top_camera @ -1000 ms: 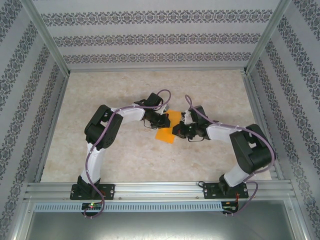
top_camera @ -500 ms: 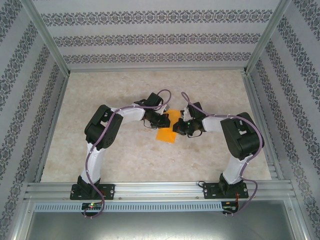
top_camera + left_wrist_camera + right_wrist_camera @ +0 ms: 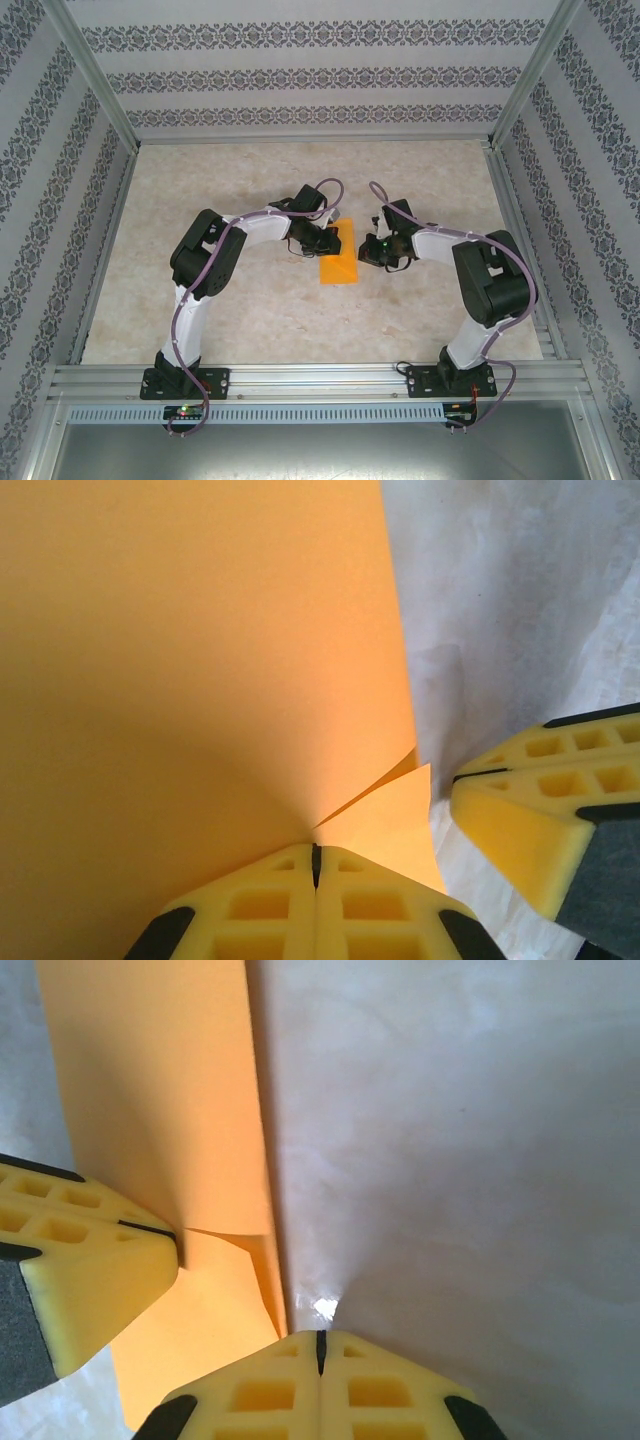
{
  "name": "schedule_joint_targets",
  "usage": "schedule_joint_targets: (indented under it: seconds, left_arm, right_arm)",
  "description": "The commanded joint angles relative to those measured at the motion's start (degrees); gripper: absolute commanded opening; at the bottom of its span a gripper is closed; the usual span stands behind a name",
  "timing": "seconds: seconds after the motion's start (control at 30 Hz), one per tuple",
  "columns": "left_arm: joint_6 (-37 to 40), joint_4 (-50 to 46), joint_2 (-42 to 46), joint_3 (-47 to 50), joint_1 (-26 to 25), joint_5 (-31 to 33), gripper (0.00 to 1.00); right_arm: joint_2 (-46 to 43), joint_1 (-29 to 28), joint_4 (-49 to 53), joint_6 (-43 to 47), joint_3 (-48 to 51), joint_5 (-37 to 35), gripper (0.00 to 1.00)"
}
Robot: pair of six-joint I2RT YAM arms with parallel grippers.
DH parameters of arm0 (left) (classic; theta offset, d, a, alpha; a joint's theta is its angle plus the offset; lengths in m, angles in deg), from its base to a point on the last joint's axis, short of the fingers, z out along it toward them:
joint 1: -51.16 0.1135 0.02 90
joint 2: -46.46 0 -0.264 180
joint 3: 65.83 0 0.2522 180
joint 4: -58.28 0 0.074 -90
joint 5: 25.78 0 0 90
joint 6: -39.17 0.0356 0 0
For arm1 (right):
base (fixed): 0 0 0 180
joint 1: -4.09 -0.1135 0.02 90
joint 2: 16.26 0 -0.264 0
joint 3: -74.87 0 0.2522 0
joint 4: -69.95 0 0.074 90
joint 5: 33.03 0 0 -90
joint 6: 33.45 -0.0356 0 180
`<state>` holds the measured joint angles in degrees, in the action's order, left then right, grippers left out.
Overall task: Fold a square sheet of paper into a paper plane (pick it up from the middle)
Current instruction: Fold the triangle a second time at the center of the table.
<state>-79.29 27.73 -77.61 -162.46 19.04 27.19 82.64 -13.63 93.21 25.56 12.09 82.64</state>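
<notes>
The paper (image 3: 338,262) lies on the table (image 3: 250,310) as a narrow folded strip, between the two grippers. Seen from the left wrist, it spreads ahead and to the left of the left gripper (image 3: 315,865), with a small flap raised just beyond the tips.

The left gripper is clenched, its tips meeting on the paper at the point where a crease starts from the seam between them. Whether a layer is caught in that seam cannot be told.

The right gripper (image 3: 320,1345) is also clenched and holds nothing. Its tips are over bare table just beside the paper's edge, with the strip ahead and to their left. Both pairs of fingertips stand near each other, apart, with the raised flap between them.
</notes>
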Motion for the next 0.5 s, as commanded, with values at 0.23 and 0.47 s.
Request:
schedule_joint_targets:
  seconds: [0.23,0.47]
  left_arm:
    - [1.65,-3.78,-2.24,-0.33,0.81,1.72,0.07]
    - [1.44,-3.5,-0.83,-1.83,0.82,-0.08,0.09]
  right_arm:
    - [0.26,0.83,0.56,5.26,-4.75,4.6,0.16]
    - [4.54,1.3,1.81,8.74,-8.63,7.87,0.21]
